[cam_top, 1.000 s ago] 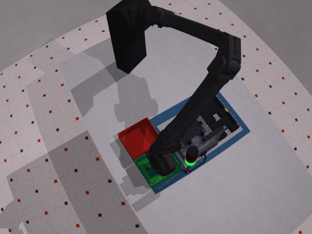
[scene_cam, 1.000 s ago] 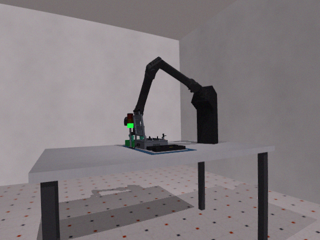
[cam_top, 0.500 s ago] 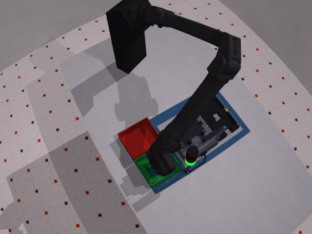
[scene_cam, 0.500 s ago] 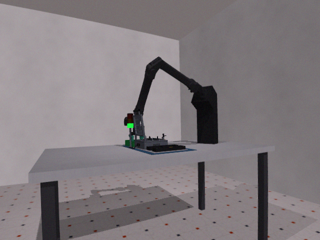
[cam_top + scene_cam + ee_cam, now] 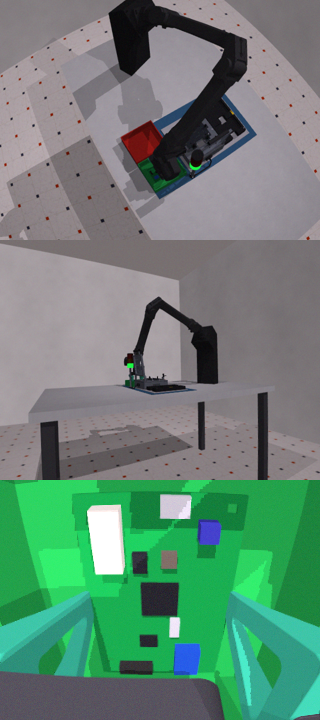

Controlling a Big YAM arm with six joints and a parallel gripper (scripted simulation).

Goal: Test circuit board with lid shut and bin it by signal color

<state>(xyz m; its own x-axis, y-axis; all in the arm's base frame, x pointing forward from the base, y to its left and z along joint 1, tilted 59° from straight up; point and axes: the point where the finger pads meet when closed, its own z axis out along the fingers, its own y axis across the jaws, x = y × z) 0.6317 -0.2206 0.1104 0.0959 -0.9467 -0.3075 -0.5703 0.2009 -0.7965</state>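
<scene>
In the wrist view the green circuit board (image 5: 156,574) lies face up between my teal fingers, with its white connector (image 5: 106,539) at the far left. My gripper (image 5: 159,601) (image 5: 161,175) is shut on the board's long edges, low inside the green bin. In the overhead view my wrist covers most of that bin, and a bit of the board (image 5: 154,174) shows beside it. The signal tower (image 5: 196,162) shows green. The tester (image 5: 214,134) stands behind the tower with its lid (image 5: 138,365) raised.
The red bin (image 5: 140,141) stands right beside the green bin, toward the arm's base. The black tray (image 5: 232,116) lies beyond the tester on the blue mat (image 5: 248,129). The bin walls close in around my fingers.
</scene>
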